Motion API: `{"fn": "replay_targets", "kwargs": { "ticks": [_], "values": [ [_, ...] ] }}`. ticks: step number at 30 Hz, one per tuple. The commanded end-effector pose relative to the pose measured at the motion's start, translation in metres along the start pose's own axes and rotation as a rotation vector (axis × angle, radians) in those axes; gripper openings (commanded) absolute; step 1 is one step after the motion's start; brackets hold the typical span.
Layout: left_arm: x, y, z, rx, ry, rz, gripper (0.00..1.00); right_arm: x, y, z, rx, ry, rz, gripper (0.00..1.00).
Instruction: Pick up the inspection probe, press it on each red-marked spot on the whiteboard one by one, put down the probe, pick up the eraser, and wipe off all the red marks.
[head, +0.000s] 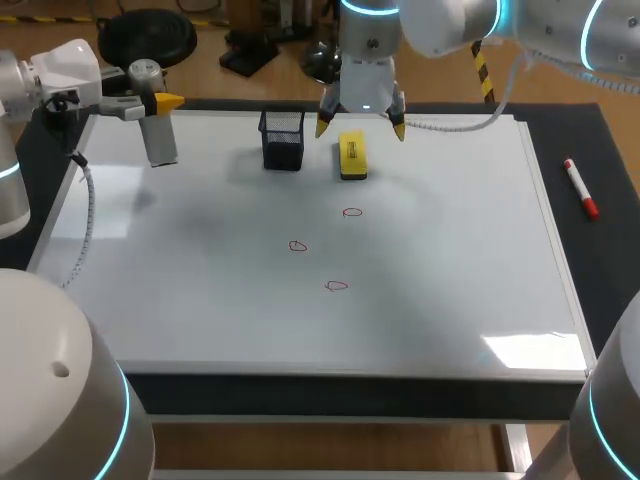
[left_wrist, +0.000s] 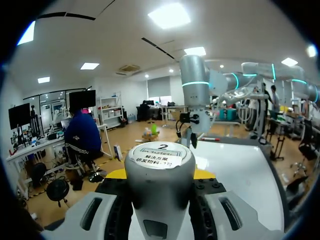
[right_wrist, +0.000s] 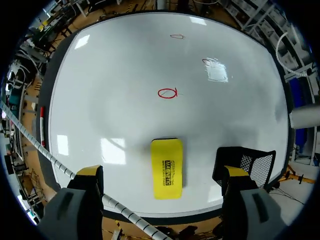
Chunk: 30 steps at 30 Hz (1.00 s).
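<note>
The probe (head: 158, 135) is clamped in the left gripper's (head: 152, 104) jaws above the whiteboard's (head: 450, 260) far left corner, well apart from the three red marks (head: 298, 246), none yet wiped. The yellow eraser (head: 352, 157) lies on the board just beside a black mesh basket (head: 283, 138). The right gripper (head: 360, 123) hovers over it, jaws wide apart and touching nothing. The eraser pick-up looks to be the step in hand. The next move calls for lowering astride its long sides and closing, and the probe has yet to be put down.

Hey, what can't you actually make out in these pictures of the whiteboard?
Probe tip: left wrist view, hidden under its own capped body.
Basket inside: head view, dark mesh, too small to tell.
Part of basket: right wrist view, behind a finger of the right pincer.
</note>
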<state>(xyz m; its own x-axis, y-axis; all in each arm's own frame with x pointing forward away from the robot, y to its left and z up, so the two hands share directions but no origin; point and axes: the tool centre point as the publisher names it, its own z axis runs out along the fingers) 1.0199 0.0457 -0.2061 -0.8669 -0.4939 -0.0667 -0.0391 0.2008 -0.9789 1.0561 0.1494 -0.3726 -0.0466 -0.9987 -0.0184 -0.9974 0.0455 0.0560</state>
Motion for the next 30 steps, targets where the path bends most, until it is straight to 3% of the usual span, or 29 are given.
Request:
{"fn": "replay_targets", "kwargs": {
  "ticks": [1, 18, 30],
  "values": [
    [-0.001, 0.000, 0.000, 0.001, 0.001, 0.001, 0.00, -0.004, -0.006, 0.011, -0.007, 0.026, -0.012, 1.00],
    [-0.001, 0.000, 0.000, 0.001, 0.001, 0.001, 0.00, -0.006, -0.004, 0.038, -0.007, 0.022, -0.118, 1.00],
    [-0.001, 0.000, 0.000, 0.001, 0.001, 0.001, 0.00, -0.001, -0.010, 0.050, -0.023, 0.032, -0.130, 1.00]
  ]
}}
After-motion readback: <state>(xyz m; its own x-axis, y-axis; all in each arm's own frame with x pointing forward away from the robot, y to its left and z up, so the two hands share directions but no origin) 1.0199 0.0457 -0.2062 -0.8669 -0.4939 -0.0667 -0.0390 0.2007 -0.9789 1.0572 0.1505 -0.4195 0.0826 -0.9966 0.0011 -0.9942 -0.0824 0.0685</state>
